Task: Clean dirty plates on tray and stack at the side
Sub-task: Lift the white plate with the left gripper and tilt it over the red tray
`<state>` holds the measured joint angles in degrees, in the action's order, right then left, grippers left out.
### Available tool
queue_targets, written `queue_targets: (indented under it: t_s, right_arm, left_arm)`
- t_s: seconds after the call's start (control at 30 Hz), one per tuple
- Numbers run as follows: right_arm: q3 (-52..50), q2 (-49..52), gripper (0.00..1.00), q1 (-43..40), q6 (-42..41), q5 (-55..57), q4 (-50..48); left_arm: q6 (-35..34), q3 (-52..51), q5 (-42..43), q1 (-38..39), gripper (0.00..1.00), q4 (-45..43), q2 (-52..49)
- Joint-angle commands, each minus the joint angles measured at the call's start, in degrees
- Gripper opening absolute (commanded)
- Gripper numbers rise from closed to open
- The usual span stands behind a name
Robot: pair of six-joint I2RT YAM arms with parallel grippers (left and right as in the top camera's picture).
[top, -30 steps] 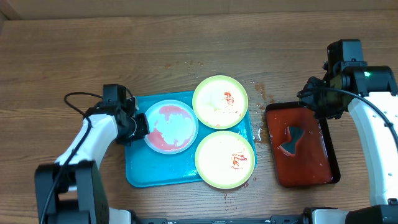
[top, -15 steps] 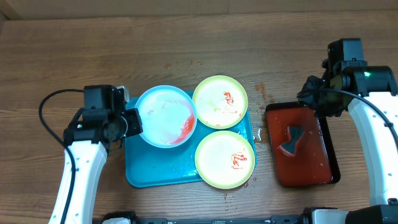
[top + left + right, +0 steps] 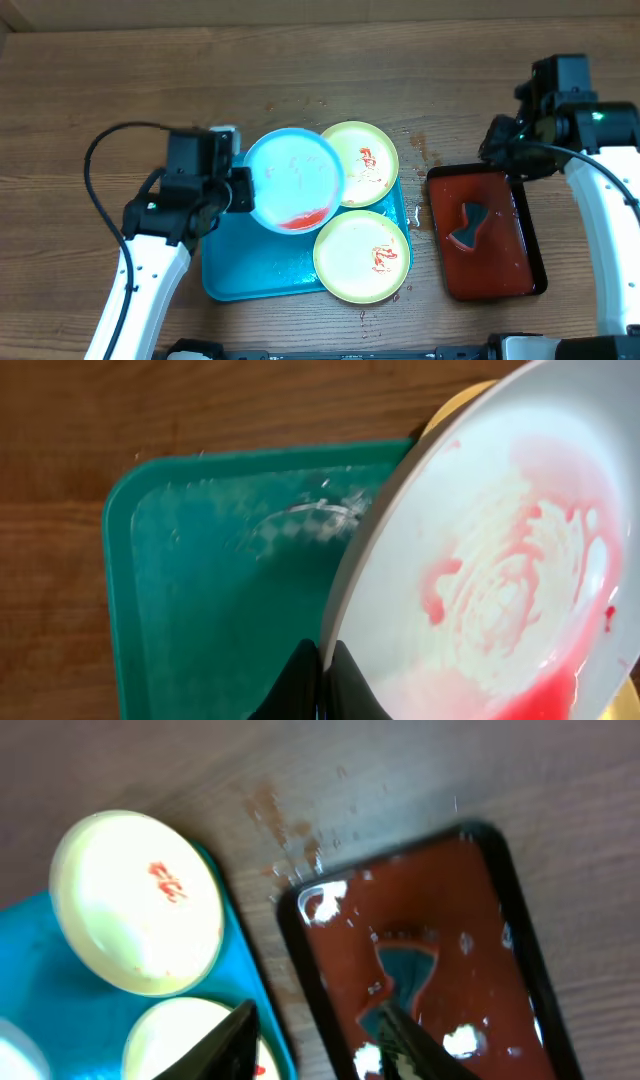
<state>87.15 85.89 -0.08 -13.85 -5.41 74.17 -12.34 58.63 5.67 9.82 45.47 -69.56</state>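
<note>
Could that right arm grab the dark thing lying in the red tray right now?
Probably yes: the right hand hangs open near the red tray, and nothing covers the dark thing or stands between them.

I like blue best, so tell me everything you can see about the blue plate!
The pale blue plate is round, shallow and looks like smooth plastic. The left gripper pinches its rim, holding it tilted above the turquoise tray. Watery red sauce streaks its whitish inside and pools at the low edge. From overhead it hides part of one yellow-green plate; whether they touch cannot be told.
</note>
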Motion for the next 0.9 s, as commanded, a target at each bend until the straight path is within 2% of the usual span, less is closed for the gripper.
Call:
queue_targets:
  t_s: [0.0,0.3,0.57,0.87]
  right_arm:
    - [7.6,-0.7,0.37,-0.3,3.5,-0.9,-0.1]
    - [23.7,-0.7,0.42,-0.3,6.6,-0.7,4.6]
    - [41.0,-0.8,0.46,-0.3,7.5,-1.0,13.1]
    - [48.7,-3.6,0.49,-0.3,7.5,-3.8,17.4]
  left_arm:
    - [-1.4,5.6,-3.1,3.4,0.04,-0.3,-3.7]
    - [-1.1,16.0,-5.0,11.7,0.05,-0.3,-16.7]
    - [-0.9,29.3,-6.3,21.2,0.04,-0.2,-30.9]
    - [2.3,43.2,-6.9,28.2,0.05,1.1,-40.8]
